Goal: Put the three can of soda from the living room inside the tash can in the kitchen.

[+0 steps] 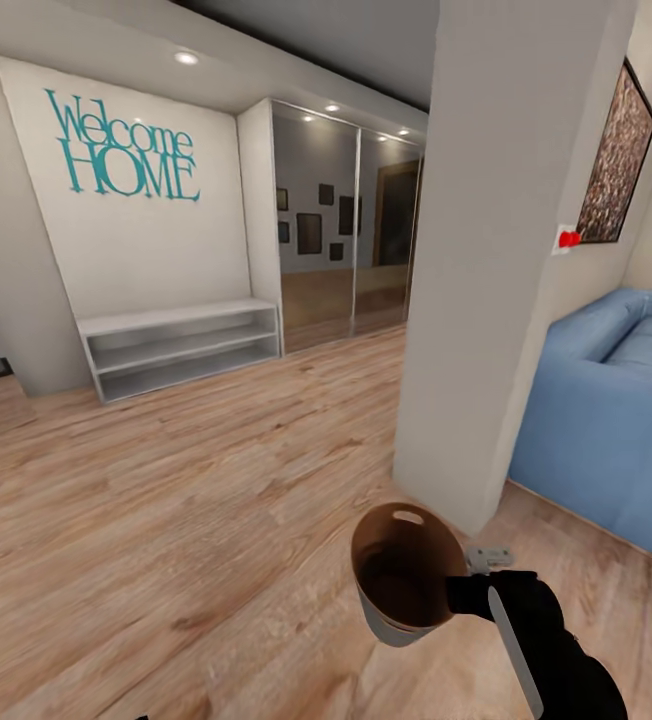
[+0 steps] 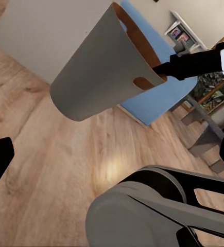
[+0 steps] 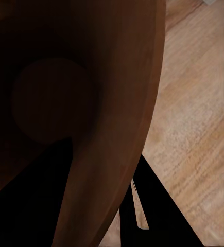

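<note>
Right gripper (image 1: 463, 592) pinching tash can (image 1: 403, 572) rim, one finger inside, carrying it aloft. Left jaws' state unclear. Bin looking empty; all cans remaining.

Counts, head view: 1 tash can (image 1: 406, 575), brown inside, 1 oval handle slot on the far rim. 1 tool (image 1: 458, 597) on its rim. 1 blue sofa (image 1: 616, 400). 1 white shoe shelf (image 1: 181, 347) with 2 open tiers. 1 "Welcome HOME" wall sign (image 1: 126, 147). 2 mirrored wardrobe doors (image 1: 351, 225). 1 framed picture (image 1: 616, 155) on the right wall. 3 ceiling spotlights lit. 1 red wall fitting (image 1: 567, 239).
</note>
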Motion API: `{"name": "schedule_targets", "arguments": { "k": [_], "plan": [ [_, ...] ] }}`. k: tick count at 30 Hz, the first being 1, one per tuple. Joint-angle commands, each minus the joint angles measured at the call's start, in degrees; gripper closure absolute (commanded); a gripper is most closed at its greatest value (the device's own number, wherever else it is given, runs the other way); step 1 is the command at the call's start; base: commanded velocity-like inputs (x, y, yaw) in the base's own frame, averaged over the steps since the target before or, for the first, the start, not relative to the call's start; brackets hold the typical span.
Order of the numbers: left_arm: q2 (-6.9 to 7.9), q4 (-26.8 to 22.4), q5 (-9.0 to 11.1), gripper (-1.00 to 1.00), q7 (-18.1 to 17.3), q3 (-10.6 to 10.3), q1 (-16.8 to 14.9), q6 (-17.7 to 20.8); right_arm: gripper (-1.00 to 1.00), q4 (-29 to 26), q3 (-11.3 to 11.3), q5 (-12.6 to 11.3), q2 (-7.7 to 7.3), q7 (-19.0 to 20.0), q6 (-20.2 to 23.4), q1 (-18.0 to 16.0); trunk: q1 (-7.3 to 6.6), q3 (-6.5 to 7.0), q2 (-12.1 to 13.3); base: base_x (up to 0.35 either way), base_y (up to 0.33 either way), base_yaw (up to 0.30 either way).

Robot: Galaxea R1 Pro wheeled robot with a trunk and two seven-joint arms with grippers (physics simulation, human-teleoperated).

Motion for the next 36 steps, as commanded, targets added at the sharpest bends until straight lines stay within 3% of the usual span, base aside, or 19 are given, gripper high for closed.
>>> {"name": "schedule_targets", "arguments": {
  "k": [1, 36],
  "plan": [
    [0.00, 0.0, 0.0, -1.00, 0.0, 0.0, 0.0, 0.0, 1.00, 0.0, 0.0, -0.8, 0.00, 0.0, 0.0, 0.0, 0.00, 0.07, 0.0, 0.000, 0.000, -0.262],
    [0.00, 0.0, 0.0, -1.00, 0.0, 0.0, 0.0, 0.0, 1.00, 0.2, 0.0, -0.8, 0.00, 0.0, 0.0, 0.0, 0.00, 2.17, 0.0, 0.000, 0.000, -0.262]
  ]
}}
